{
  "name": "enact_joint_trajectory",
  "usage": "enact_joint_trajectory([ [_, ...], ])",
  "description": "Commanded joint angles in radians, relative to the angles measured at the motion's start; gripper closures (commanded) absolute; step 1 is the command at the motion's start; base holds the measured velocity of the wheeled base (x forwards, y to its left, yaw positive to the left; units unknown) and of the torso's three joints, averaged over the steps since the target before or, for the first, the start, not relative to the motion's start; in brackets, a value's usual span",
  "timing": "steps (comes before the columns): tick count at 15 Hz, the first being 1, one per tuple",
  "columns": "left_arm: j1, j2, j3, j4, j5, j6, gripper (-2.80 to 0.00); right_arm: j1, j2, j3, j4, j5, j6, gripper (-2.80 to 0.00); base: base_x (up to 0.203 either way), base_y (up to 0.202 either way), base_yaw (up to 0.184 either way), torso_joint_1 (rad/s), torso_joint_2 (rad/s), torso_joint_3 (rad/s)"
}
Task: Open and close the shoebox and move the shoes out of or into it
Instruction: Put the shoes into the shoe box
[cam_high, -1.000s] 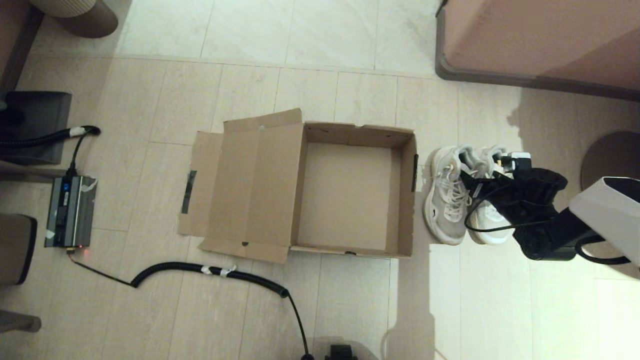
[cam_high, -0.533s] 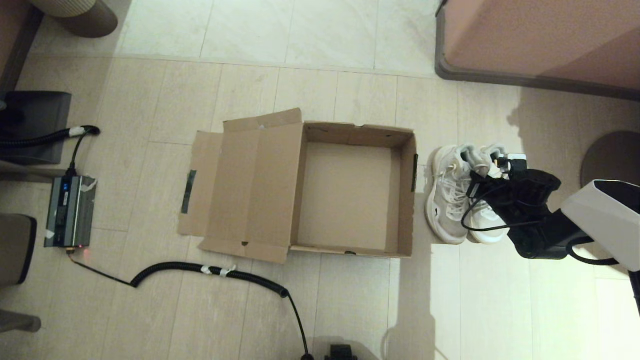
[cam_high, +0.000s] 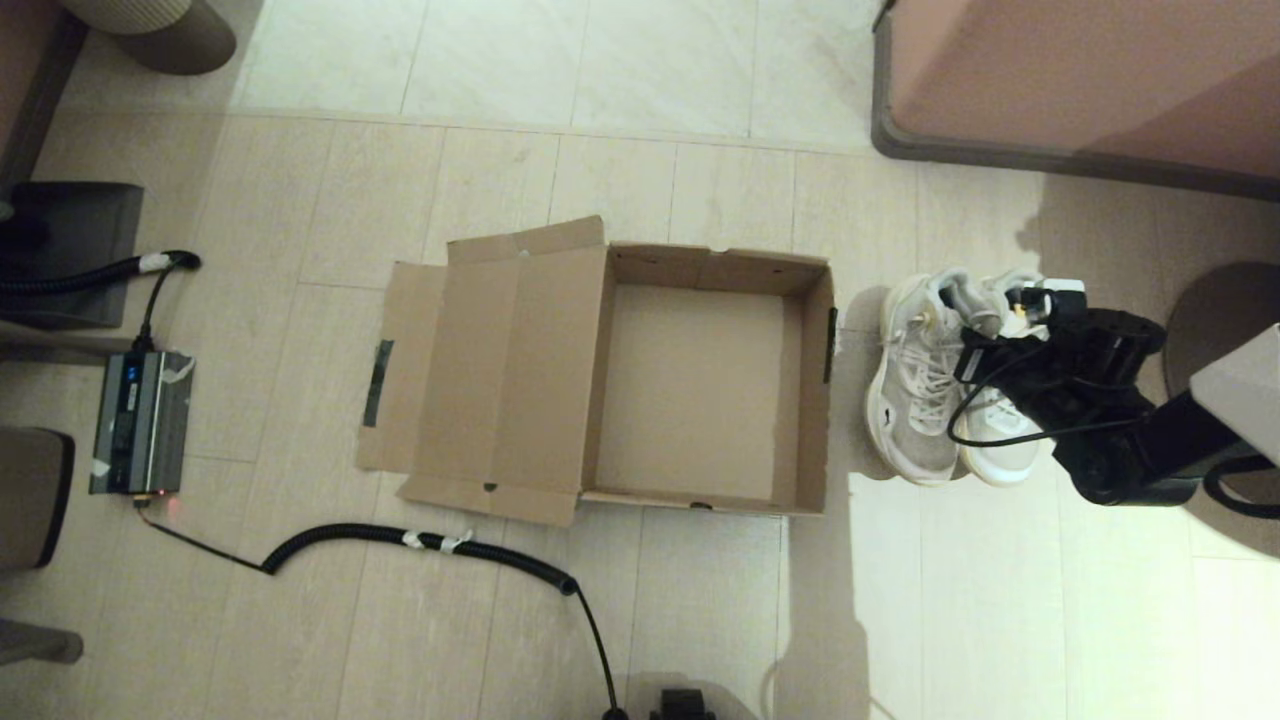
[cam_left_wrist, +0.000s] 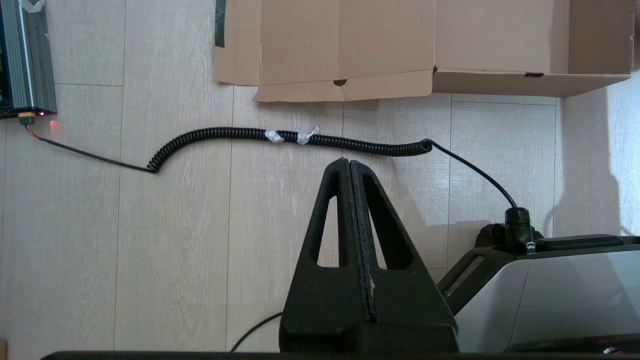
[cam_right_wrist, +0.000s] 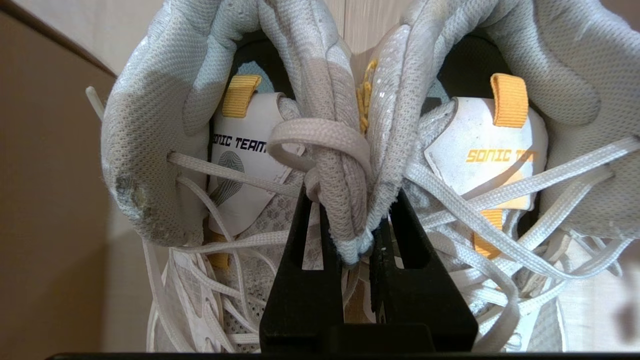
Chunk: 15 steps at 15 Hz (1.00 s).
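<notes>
shoebox (cam_high: 700, 385): open, bare | shoes (cam_high: 925, 400): outside, right claw (cam_right_wrist: 356, 220) pinching collars

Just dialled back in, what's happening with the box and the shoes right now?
The right gripper is pinching the inner collars of both shoes together; they are being lifted just off the floor beside the shoebox, on its right. The shoebox lies open and empty, lid folded out to the left. The left gripper hangs shut above the coiled cable, idle.
</notes>
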Motion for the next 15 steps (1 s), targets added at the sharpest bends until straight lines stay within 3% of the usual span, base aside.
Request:
enact_joint_trajectory([
  [1, 0.0, 0.001, 0.006, 0.0, 0.0, 0.0, 0.0, 0.0, -0.167, 0.047, 0.025, -0.004, 0.0, 0.0, 0.0, 0.0, 0.0, 0.0, 0.0, 0.0],
  [4, 0.0, 0.001, 0.006, 0.0, 0.0, 0.0, 0.0, 0.02, -0.349, 0.066, 0.183, -0.035, 0.002, 0.0, 0.0, 0.0, 0.0, 0.0, 0.0, 0.0],
  [7, 0.0, 0.001, 0.006, 0.0, 0.0, 0.0, 0.0, 0.121, -0.482, 0.013, 0.416, -0.108, 0.02, 0.0, 0.0, 0.0, 0.0, 0.0, 0.0, 0.0],
  [12, 0.0, 0.001, 0.006, 0.0, 0.0, 0.001, 0.0, 0.327, -0.506, -0.038, 0.486, -0.308, 0.064, 0.0, 0.0, 0.0, 0.0, 0.0, 0.0, 0.0],
  [15, 0.0, 0.001, 0.006, 0.0, 0.0, 0.0, 0.0, 0.465, -0.481, -0.044, 0.492, -0.389, 0.118, 0.0, 0.0, 0.0, 0.0, 0.0, 0.0, 0.0],
])
